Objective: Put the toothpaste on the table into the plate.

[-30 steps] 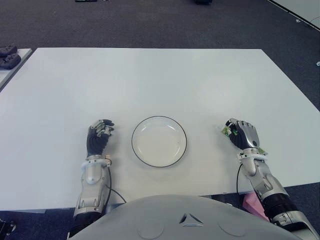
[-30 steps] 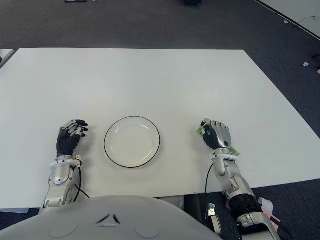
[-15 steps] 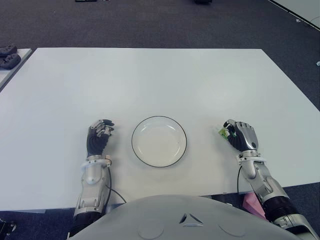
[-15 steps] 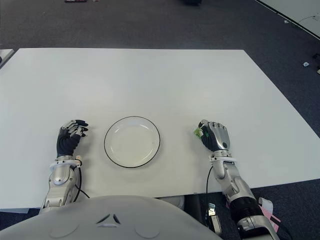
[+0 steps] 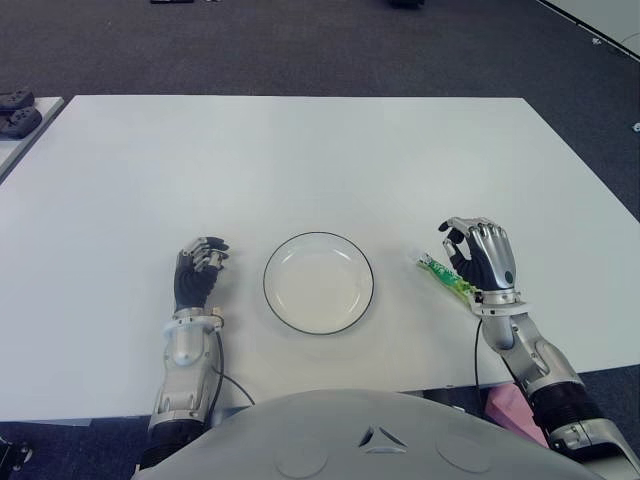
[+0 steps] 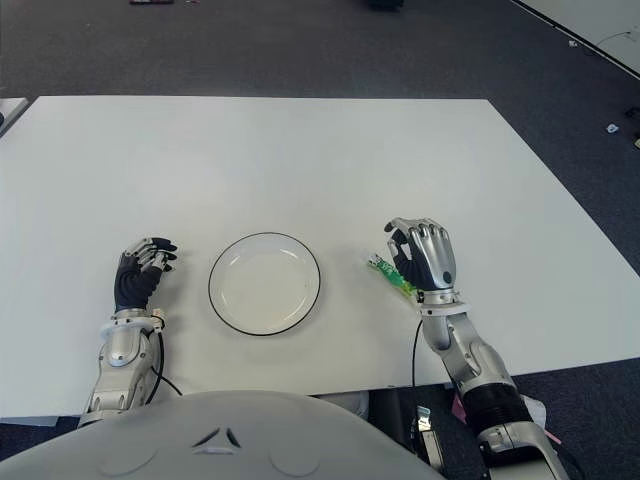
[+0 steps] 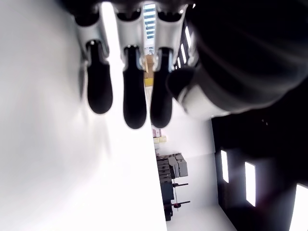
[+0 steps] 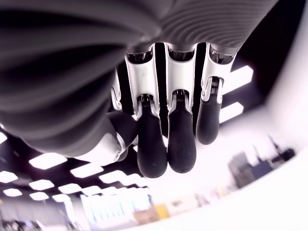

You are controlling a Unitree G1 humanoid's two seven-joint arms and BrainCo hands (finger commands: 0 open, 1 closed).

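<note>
The green toothpaste tube (image 5: 443, 276) lies slanted on the white table (image 5: 320, 160), between the plate and my right hand. Its near end runs under the heel of that hand. The round white plate (image 5: 318, 283) with a dark rim sits in front of me and holds nothing. My right hand (image 5: 478, 255) stands just right of the tube with its fingers (image 8: 167, 144) curled. The right wrist view shows no tube between them. My left hand (image 5: 198, 272) shows left of the plate, its fingers (image 7: 132, 96) curled on nothing.
The table's near edge runs just below both forearms. A second table's corner with dark objects (image 5: 15, 110) shows at the far left. Dark carpet (image 5: 300, 40) lies beyond the far edge.
My right hand has tipped back off the toothpaste, which it covered before. The tube now shows almost whole and a little closer to the plate. The left hand has not moved.
</note>
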